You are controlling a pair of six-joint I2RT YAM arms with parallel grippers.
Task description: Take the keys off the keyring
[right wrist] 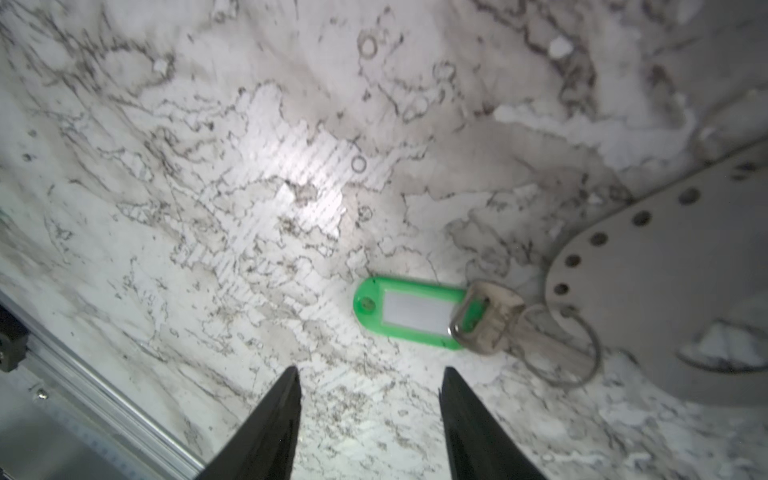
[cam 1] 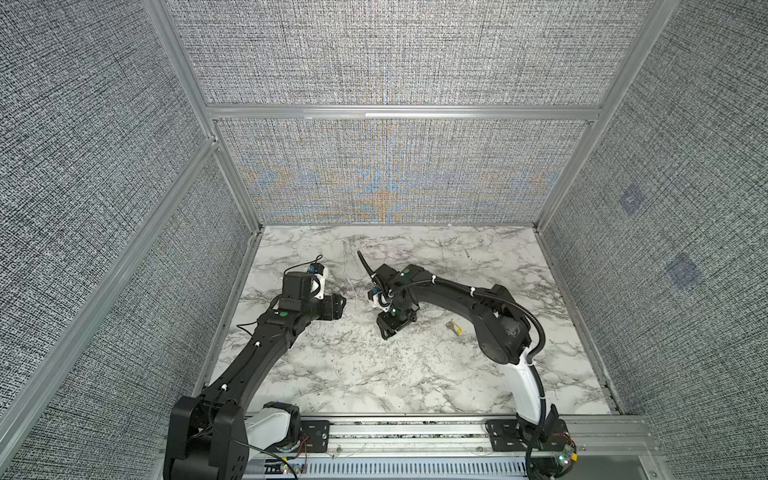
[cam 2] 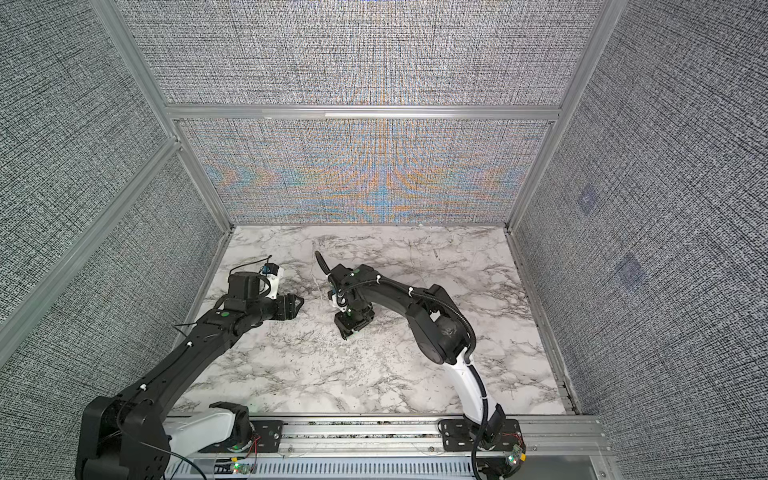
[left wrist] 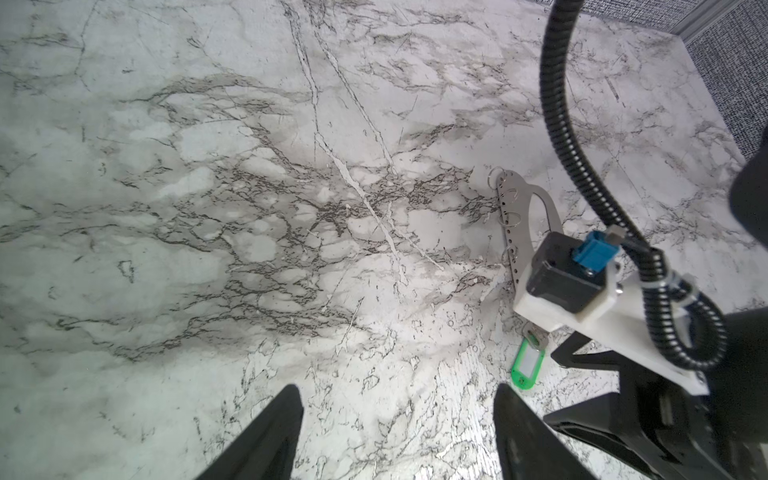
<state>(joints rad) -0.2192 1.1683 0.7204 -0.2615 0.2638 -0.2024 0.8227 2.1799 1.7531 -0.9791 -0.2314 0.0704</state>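
Marble table point(cam 1: 374, 374) under two released, empty claws: right claw point(right wrist: 370, 370) just short of the green-tagged key point(right wrist: 486, 318), ringed to the grey perforated keyring point(right wrist: 648, 282); left claw point(left wrist: 397, 386) nearby. Yellow-tagged key point(cam 1: 455, 327) lies loose by the right arm point(cam 1: 457, 289), whose wrist hides the keyring from above.

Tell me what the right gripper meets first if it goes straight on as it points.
Likely the green tag, lying just ahead of the open right gripper. Depth is unclear, so the table just short of it could come first.
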